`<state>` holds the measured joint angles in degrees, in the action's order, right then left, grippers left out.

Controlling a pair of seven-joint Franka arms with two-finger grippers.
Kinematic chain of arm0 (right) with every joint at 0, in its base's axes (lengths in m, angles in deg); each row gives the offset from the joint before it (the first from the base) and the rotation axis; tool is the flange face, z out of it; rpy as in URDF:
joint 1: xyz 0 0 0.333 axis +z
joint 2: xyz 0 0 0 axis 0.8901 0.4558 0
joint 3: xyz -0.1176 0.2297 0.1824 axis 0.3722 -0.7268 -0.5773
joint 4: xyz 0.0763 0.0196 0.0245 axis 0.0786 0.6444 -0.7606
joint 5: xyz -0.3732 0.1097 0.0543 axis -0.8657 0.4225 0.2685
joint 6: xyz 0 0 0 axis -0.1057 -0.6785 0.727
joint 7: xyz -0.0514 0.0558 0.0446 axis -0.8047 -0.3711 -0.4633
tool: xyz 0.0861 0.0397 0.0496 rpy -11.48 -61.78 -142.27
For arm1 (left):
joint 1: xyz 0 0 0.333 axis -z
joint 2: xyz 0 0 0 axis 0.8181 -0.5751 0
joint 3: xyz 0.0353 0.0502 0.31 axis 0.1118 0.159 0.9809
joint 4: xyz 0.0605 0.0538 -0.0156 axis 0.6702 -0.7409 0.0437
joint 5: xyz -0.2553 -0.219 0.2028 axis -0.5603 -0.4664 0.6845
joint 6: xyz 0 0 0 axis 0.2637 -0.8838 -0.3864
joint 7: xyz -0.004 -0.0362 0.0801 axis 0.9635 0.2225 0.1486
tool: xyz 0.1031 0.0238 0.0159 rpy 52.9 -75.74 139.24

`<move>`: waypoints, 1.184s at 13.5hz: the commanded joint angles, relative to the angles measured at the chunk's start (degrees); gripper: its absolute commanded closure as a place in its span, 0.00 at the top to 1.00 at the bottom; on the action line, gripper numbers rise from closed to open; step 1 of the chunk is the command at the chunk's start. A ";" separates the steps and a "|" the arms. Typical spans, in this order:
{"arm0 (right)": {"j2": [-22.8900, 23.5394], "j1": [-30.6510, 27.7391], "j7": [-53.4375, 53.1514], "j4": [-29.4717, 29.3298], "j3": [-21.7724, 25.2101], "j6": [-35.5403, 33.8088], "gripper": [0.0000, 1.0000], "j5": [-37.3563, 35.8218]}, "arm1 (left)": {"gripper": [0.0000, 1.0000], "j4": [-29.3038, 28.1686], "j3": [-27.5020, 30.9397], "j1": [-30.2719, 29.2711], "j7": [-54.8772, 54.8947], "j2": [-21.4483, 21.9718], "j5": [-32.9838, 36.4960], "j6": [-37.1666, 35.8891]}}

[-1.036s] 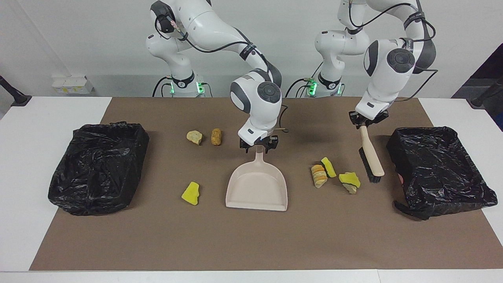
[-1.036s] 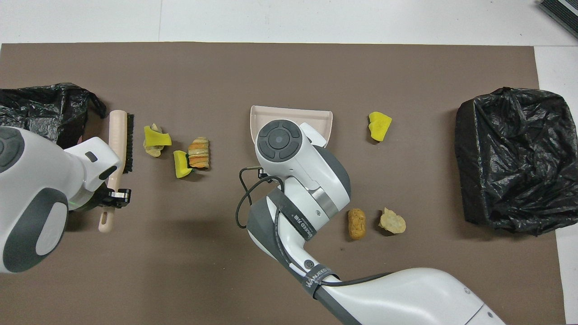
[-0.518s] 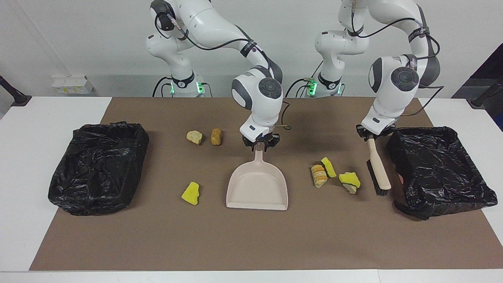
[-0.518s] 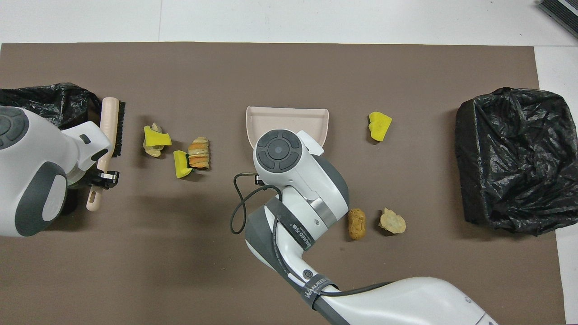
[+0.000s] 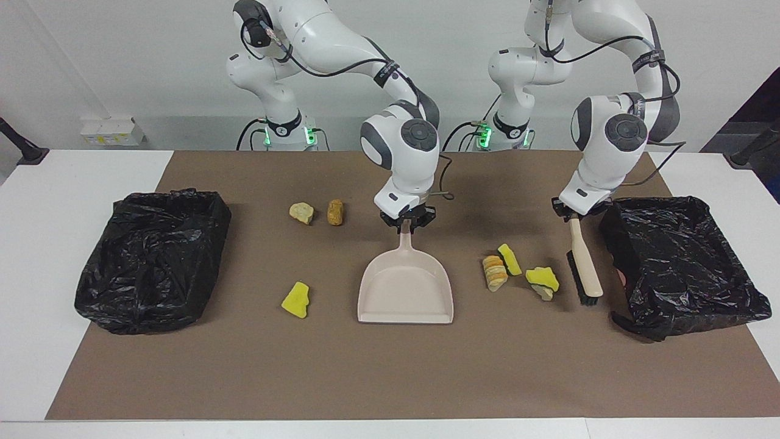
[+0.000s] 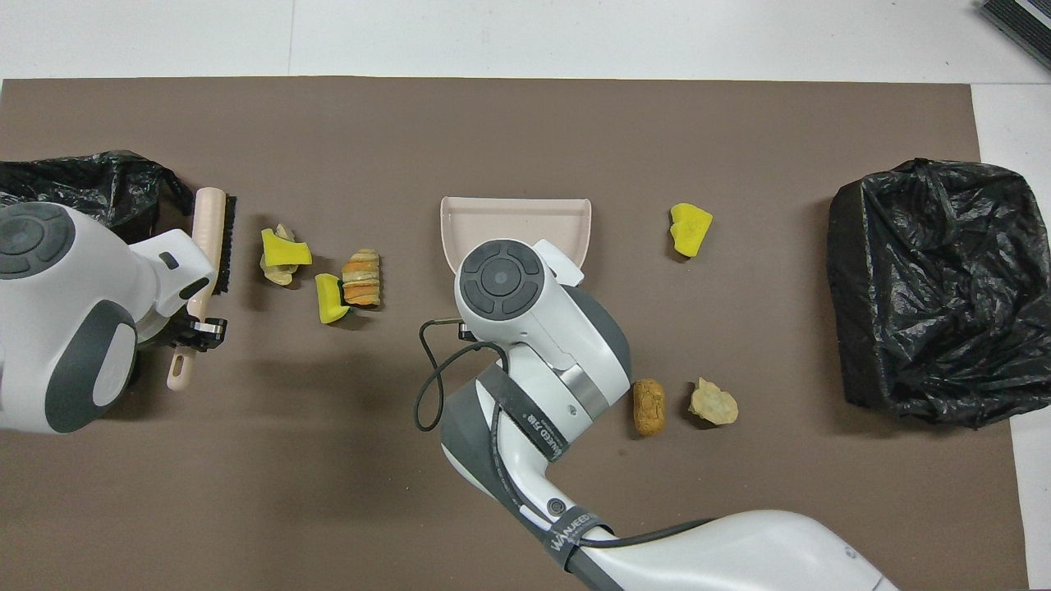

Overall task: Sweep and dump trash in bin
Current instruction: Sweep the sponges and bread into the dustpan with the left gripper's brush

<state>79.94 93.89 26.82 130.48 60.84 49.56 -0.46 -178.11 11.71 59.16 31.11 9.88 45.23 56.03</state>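
Left end effector clamped on brush beside trash, right end effector on dustpan, between two black-lined bins.

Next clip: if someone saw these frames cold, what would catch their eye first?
Probably the two tools in hand: the right end effector is shut on the handle of the beige dustpan at mid-table, and the left end effector is shut on the brush beside the black-lined bin at the left arm's end. Next come the bright yellow and tan scraps lying on the brown mat between dustpan and brush.
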 commanded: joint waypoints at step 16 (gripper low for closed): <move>-5.87 -9.74 84.82 3.40 0.27 -1.64 0.00 -3.24 | 0.00 -2.79 0.06 1.35 -13.61 0.19 -7.50 4.02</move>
<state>74.91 84.91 105.58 132.48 61.57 46.60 -2.70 -179.42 11.81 60.60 17.20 9.88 38.32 57.25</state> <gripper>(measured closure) 0.687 0.727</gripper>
